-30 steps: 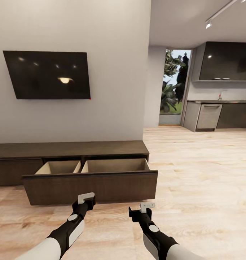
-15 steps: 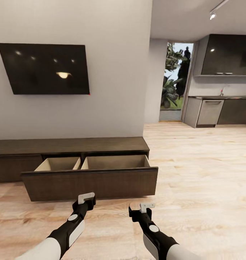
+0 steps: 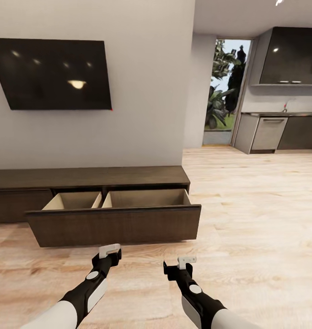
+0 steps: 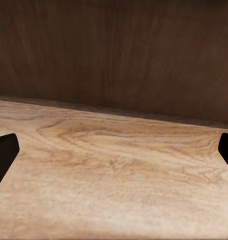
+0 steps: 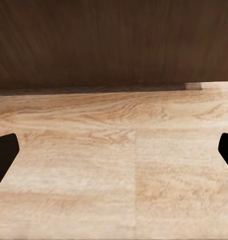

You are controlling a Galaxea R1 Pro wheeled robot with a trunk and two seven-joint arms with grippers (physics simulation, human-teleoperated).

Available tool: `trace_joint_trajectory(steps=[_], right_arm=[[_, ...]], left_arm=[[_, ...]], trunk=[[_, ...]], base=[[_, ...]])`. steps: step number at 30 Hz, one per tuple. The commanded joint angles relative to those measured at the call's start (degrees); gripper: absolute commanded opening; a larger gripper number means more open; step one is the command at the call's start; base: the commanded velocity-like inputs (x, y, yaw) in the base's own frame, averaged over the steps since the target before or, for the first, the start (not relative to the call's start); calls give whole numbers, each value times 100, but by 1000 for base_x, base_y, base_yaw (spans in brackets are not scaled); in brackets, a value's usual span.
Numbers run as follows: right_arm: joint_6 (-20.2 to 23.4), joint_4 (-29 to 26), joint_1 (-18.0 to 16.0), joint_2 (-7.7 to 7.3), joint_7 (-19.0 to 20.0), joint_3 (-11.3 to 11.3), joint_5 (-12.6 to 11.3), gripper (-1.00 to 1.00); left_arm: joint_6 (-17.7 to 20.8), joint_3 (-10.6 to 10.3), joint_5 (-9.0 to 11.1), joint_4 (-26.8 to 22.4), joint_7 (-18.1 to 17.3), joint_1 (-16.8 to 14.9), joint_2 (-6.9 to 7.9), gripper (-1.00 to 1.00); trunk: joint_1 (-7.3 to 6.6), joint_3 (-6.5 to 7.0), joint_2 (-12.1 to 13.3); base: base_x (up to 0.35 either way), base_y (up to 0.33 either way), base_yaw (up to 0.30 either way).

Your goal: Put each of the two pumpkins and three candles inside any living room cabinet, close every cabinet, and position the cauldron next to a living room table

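Both sets of fingers are spread wide with nothing between them: the left gripper (image 3: 110, 250) and right gripper (image 3: 186, 261) hang low over the wood floor (image 3: 256, 219), just short of the cabinet (image 3: 87, 177). From each wrist, the dark finger (image 4: 3, 155) tips sit at the far edges, with floor and dark drawer front (image 5: 114, 40) ahead. The cabinet stands against the wall under the TV (image 3: 51, 73); its wide drawer (image 3: 115, 224) is pulled out, the tan inside bare as far as I can see.
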Motion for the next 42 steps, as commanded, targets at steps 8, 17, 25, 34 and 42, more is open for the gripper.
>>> trace_joint_trajectory(steps=[8, 17, 25, 34, 42], right_arm=[[-18, 4, -2, -2, -34, 49, -38, 100], [-18, 6, -5, -2, -34, 49, -39, 100], [-18, 11, -4, -2, -34, 52, -35, 100], [-18, 11, -4, -2, -34, 56, -33, 100], [-18, 13, -5, -2, -34, 49, -39, 100]], left_arm=[[-32, -51, 29, 12, 58, -5, -15, 100], [-20, -96, 28, 131, 55, -5, -22, 100], [-15, -130, 28, 134, 51, -5, -21, 100], [-20, -145, 28, 134, 55, -5, -18, 100], [-30, -151, 22, 252, 42, -5, -24, 100]], trunk=[[-1, -6, -2], [-1, -6, -2], [-1, -6, -2], [-1, -6, -2], [-1, -6, -2]], base=[[1, 0, 0], [214, 0, 0], [324, 0, 0], [320, 0, 0], [74, 0, 0]])
